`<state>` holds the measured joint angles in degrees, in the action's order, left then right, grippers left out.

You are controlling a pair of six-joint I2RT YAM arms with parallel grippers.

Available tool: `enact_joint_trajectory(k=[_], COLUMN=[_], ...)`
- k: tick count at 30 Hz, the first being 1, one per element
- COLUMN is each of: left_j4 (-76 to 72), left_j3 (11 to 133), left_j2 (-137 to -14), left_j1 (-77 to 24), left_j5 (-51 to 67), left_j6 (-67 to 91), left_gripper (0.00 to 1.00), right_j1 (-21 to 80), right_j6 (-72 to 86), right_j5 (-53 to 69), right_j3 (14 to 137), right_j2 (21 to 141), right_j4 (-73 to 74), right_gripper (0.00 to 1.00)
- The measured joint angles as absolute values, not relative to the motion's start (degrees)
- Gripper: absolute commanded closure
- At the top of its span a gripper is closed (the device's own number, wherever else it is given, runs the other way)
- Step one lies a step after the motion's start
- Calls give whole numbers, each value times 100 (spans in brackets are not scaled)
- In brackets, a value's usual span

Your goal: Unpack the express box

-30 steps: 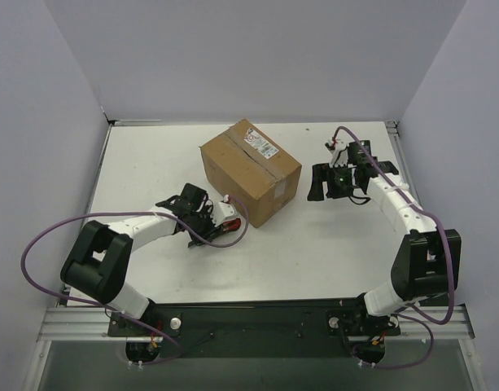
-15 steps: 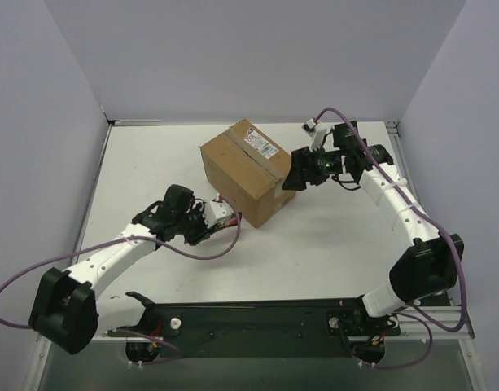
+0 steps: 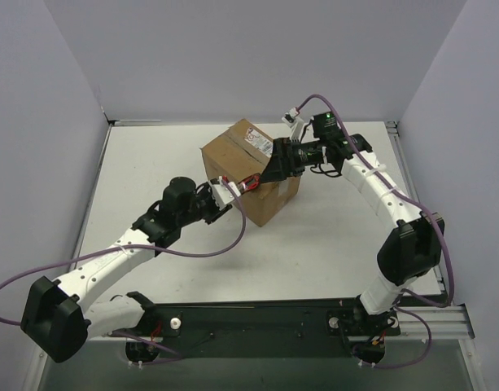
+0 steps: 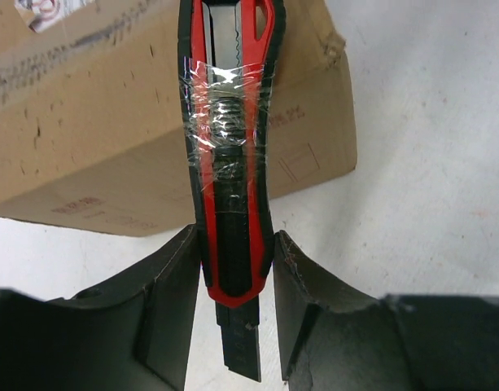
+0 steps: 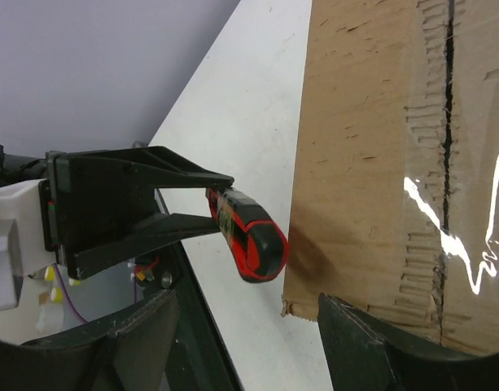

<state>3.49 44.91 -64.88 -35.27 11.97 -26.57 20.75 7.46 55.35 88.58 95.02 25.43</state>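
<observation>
The express box (image 3: 241,167) is brown cardboard, closed, with a white label (image 3: 264,147) on top and clear tape over its seam (image 5: 446,138). My left gripper (image 3: 220,197) is shut on a red-and-black utility knife (image 3: 246,184), held off the table beside the box's near face. In the left wrist view the knife (image 4: 229,155) runs up between my fingers (image 4: 172,293) towards the box (image 4: 94,130). My right gripper (image 3: 278,166) is open over the box's right top edge. In its wrist view the box's (image 5: 371,138) torn corner lies between its fingers (image 5: 387,350), with the knife (image 5: 251,235) close by.
Grey walls close off the white table (image 3: 339,236) on the left, back and right. Purple cables (image 3: 184,252) loop from both arms. A black rail (image 3: 257,318) with the arm bases runs along the near edge.
My left arm lifted the knife from the table up to the box's near face. My right gripper swung left from beside the box onto its right top edge.
</observation>
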Motion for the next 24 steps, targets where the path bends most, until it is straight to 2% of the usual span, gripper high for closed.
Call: enact_joint_trajectory(k=[11,20,23,24], left_j4=[91,104,110,106], left_j3=[4740,4827,4877,4884], left_j2=[-6495,-6495,-6495,-6495], left_j1=[-3677,-3708,-3712,-3715], left_j5=[1114,1120,1116,1118], left_j6=[-2403,-2392,-2351,-2342], left_gripper=[100,100,100,100], right_j1=[2215,2399,2410,2410], right_j6=[1199,1406,1483,1494], right_j5=[5642,5808,5885,5909], right_j3=[8884,9011,9011,9011], right_j2=[9769,10009,10055,10055], right_j4=[2180,1900,1881,1868], right_gripper=[33,50,71,92])
